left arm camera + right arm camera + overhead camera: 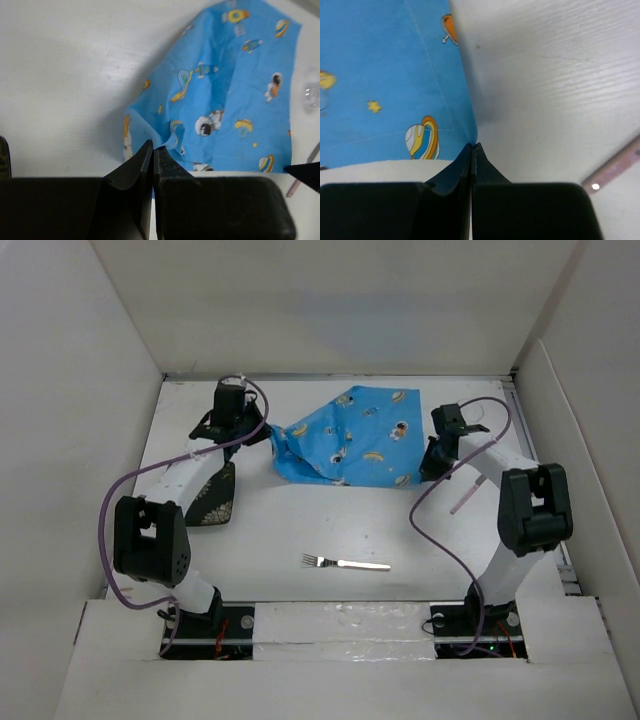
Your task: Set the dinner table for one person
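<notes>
Spreading the mat [360,435] is, as I judge, the step in hand. The blue cloth lies at the far middle of the tabletop [300,530], flat on its right part but bunched and folded on its left.

The next move calls for drawing the two held corners away from each other, so that the fold opens, and then laying the cloth flat before letting go.

The left tool [154,150] has its jaws pressed together with no gap. The crumpled left corner of the mat meets their tips, so it looks to be pinching that fold, though the cloth between the jaws is hidden. The right tool [472,147] is clenched in the same way on the near right corner of the mat, with its tips low at the tabletop.

The fork [345,563] lies alone nearer the arms, well apart from the mat. A dark patterned dish [212,498] lies under the left arm. Neither is placed yet.
</notes>
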Available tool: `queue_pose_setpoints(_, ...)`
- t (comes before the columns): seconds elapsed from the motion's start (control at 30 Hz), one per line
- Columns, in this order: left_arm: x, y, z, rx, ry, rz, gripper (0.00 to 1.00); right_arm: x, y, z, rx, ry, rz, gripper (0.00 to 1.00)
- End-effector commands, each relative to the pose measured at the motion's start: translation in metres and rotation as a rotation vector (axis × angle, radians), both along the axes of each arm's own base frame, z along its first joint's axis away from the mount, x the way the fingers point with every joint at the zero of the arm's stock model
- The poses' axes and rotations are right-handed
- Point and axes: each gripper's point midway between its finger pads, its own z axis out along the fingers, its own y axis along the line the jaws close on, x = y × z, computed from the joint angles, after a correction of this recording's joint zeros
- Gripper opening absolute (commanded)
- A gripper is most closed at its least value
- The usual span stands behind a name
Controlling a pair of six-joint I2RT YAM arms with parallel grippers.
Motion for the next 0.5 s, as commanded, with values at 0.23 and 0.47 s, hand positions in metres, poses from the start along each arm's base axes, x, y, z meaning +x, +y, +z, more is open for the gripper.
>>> queue_pose_setpoints(0.23, 0.030, 0.016, 0.277, -0.412, -0.488, -0.030, 0.00, 0.009, 0.008, 0.353, 0.098, -0.863, 0.024, 0.00)
queue_pose_setpoints(0.47, 0.012, 0.061, 0.309, -0.768, -0.528, 0.056, 0.00, -0.031, -0.007, 0.481, 0.189, -1.127, 0.059, 0.00)
